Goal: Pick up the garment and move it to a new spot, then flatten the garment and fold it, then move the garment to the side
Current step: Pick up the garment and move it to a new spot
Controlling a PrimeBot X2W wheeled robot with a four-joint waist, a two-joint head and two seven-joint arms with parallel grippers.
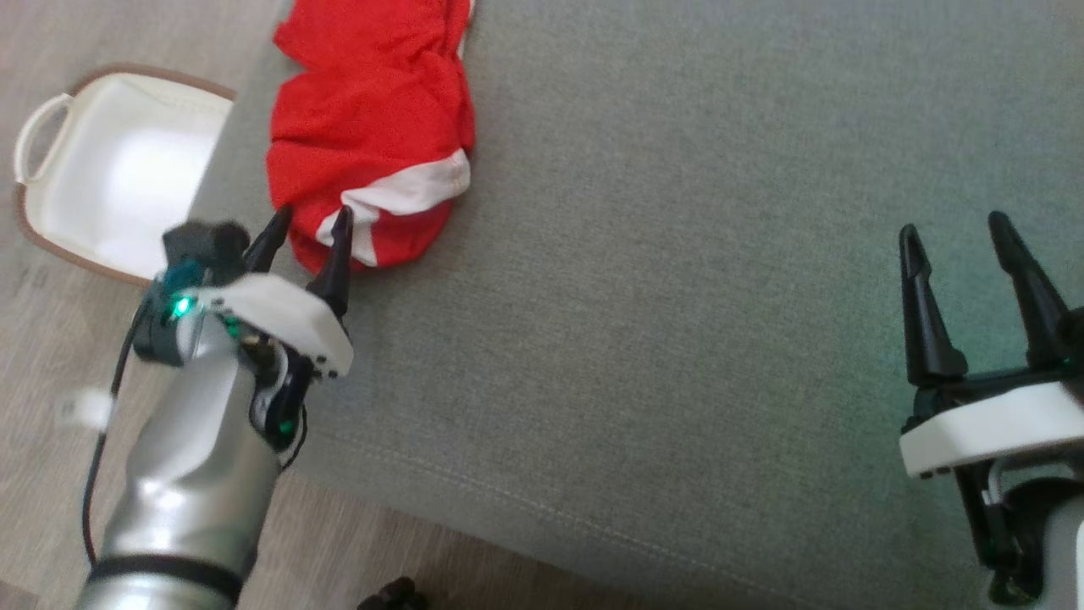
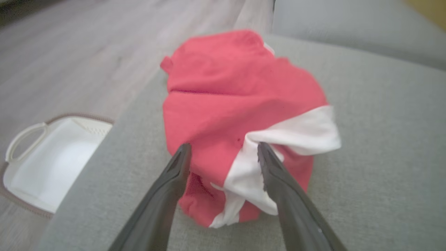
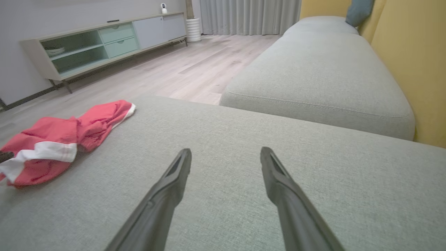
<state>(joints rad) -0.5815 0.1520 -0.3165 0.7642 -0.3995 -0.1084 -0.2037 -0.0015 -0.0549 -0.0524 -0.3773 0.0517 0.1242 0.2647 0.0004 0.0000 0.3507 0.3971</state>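
A crumpled red garment (image 1: pixel 373 127) with a white band lies bunched near the left edge of the grey sofa cushion (image 1: pixel 677 296). My left gripper (image 1: pixel 312 229) is open, its two dark fingers straddling the garment's near end, one tip by the red cloth and one by the white band. The left wrist view has the garment (image 2: pixel 237 115) right in front of my open left gripper (image 2: pixel 224 149). My right gripper (image 1: pixel 953 229) stands open over bare cushion far to the right, nothing between its fingers. From the right wrist, the garment (image 3: pixel 59 139) lies far left of my right gripper (image 3: pixel 225 153).
A white basket (image 1: pixel 110 169) with a handle sits on the wooden floor left of the cushion. The cushion's front seam runs along the bottom. A second grey cushion (image 3: pixel 320 69), a yellow backrest (image 3: pixel 411 62) and a low sideboard (image 3: pixel 101 45) appear in the right wrist view.
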